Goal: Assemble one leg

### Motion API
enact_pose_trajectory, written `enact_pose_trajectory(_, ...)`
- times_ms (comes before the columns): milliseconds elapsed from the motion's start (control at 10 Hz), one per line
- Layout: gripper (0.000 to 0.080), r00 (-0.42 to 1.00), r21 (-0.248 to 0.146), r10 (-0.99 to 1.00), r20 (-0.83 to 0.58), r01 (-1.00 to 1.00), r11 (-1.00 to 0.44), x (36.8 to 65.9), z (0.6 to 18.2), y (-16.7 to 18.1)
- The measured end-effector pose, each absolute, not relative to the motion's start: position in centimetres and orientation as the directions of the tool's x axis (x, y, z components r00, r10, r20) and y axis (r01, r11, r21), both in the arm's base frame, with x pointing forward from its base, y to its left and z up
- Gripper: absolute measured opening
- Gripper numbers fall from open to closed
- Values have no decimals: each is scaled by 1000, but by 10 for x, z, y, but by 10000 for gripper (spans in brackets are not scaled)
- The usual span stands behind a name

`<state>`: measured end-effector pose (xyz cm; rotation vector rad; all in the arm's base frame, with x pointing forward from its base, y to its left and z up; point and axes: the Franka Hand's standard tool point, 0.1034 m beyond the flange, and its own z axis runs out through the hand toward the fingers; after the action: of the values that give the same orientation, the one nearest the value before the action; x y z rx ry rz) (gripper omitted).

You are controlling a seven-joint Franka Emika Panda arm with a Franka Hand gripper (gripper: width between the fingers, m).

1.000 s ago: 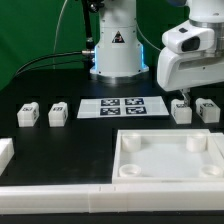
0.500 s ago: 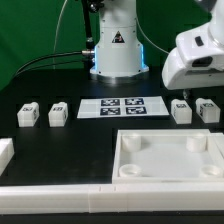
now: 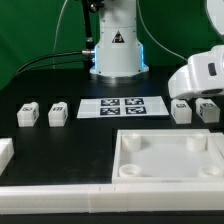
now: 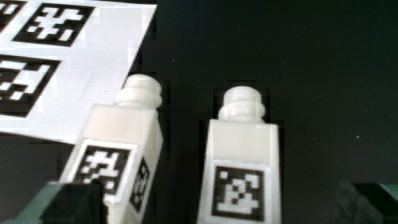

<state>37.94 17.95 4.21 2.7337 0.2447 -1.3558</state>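
One leg beside second leg, slim gap between

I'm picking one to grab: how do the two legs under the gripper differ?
The inner leg lies next to the marker board; the outer leg lies beyond it. The inner leg's tag shows a different pattern from the outer leg's. Both are white, side by side, apart.
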Motion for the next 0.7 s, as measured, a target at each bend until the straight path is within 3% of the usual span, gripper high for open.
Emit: enact_pose_trajectory(700, 649, 564, -3, 110, -818, 188, -982, 371, 23, 189)
